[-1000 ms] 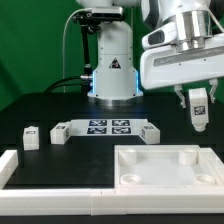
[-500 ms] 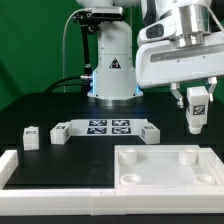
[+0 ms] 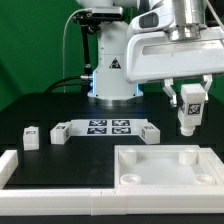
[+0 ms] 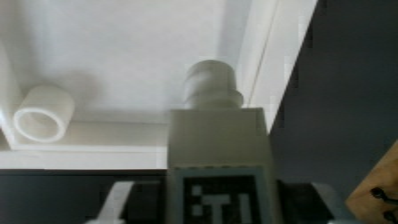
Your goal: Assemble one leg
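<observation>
– Now, item one: the leg [image 3: 187,112]. Location?
– Clamped in the gripper [image 3: 189,100], clear of the black table [image 3: 55,108], hanging roughly upright over the far right part of the tray [image 3: 160,170] as seen in the exterior view. One black-and-white tag on the upper end, facing that camera. In the wrist view, narrow tip [image 4: 210,80] seen against the tray floor, inside the rim, apart from a round socket [image 4: 39,110].
– Jaws?
– Pinching the leg from both sides at its tagged end.
– Container?
– One tray: white, square, raised rim, lying flat at the front, toward the exterior view's right. Inside: round corner sockets, four countable in the exterior view, one in the wrist view.
– Loose stock, counted?
– Three small white tagged pieces on the table. First piece [image 3: 31,137] standing alone toward the exterior view's left. Second piece [image 3: 60,131] just beside the left end of the marker board [image 3: 105,127]. Third piece [image 3: 150,132] just beside its right end. Touching the board or not: cannot tell.
– Fixtures?
– One marker board, flat, several tags, between the second and third pieces. One white edge rail [image 3: 40,195] along the front and up the left corner. One arm base [image 3: 112,65] behind the board.
</observation>
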Motion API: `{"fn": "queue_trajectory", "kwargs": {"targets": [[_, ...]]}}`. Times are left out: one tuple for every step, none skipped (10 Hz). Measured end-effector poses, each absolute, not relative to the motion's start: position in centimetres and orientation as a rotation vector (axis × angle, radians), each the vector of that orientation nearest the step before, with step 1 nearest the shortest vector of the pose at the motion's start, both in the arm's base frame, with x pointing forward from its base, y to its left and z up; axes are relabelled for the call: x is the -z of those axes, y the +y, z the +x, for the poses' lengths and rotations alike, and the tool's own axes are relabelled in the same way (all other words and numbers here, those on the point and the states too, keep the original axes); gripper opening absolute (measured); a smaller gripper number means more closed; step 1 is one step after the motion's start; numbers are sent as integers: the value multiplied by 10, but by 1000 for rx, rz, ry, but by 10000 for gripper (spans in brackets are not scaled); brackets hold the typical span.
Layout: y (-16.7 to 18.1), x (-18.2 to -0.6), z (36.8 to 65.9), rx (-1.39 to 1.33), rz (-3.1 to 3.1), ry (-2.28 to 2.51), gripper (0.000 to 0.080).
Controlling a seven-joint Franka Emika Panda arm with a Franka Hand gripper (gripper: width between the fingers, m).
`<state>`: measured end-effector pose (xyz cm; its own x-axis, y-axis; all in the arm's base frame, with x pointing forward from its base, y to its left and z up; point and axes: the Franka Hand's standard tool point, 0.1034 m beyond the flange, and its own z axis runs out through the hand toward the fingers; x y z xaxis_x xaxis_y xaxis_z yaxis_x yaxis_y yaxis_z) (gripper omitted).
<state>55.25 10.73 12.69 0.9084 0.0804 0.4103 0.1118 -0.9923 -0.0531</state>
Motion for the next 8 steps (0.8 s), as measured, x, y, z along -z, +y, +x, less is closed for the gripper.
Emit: {"fn": "queue_trajectory", "kwargs": {"targets": [[105, -128, 554, 704, -2986, -147, 290], [105, -125, 552, 691, -2989, -148, 290], [101, -129, 558, 768, -2980, -173, 290], [89, -127, 568, 968, -2953, -189, 290], [84, -104, 565, 953, -2967, -180, 290], [86, -92, 569, 855, -2989, -177, 290], [89, -103, 586, 892, -2972, -176, 290], [91, -101, 591, 897, -2970, -175, 290]]}}
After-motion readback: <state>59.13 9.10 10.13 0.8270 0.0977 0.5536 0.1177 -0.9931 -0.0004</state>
